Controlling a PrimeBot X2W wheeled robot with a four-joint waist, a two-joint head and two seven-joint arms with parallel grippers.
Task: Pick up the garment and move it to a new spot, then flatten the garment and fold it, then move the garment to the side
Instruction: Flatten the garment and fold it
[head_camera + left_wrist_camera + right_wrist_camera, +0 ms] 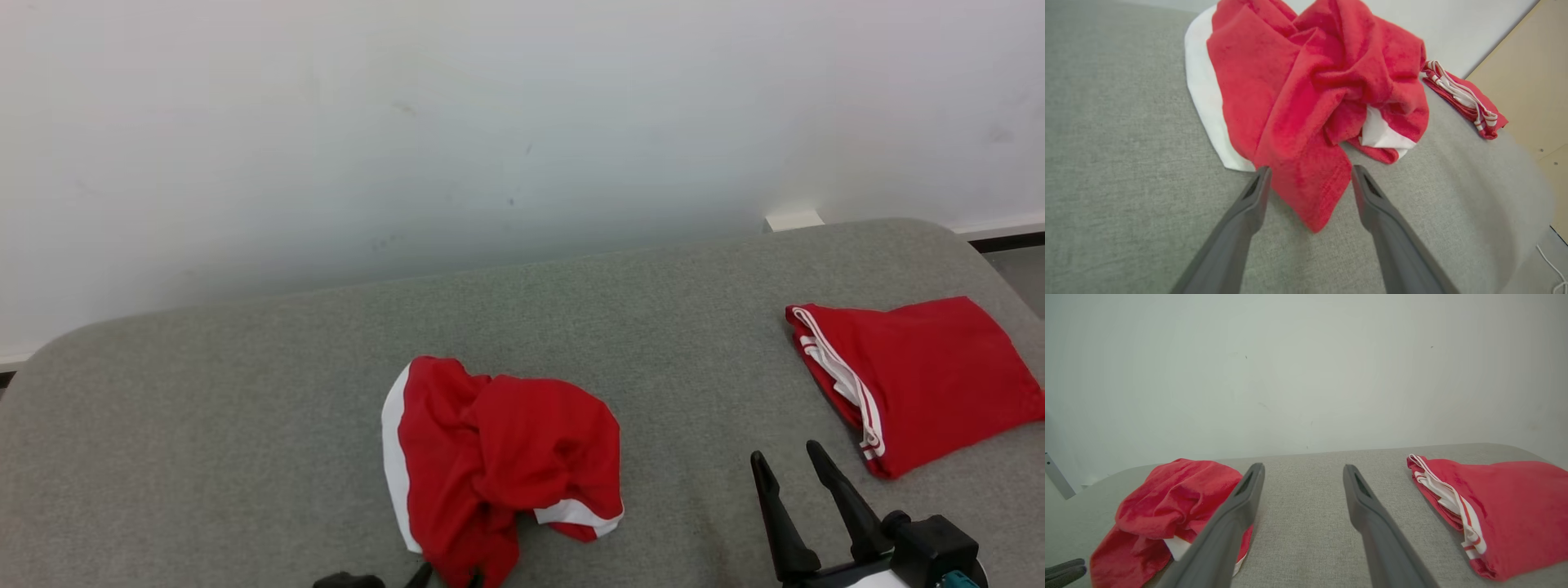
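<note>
Folded red cloth (931,376) on grey table (204,425)

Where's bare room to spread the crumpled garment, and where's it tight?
Widest: grey surface left of the crumpled garment, out to the rounded corner. Also a strip between it and the folded garment, and a band behind it toward the wall. Tight: the right end, with the folded garment and right gripper.

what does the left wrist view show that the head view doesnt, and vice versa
Left wrist view adds: a tan board at its right edge and a thin white cord below it. Head view adds: the right gripper, open, near the folded garment. Shared: the crumpled garment, that folded one, and the grey cushion.
</note>
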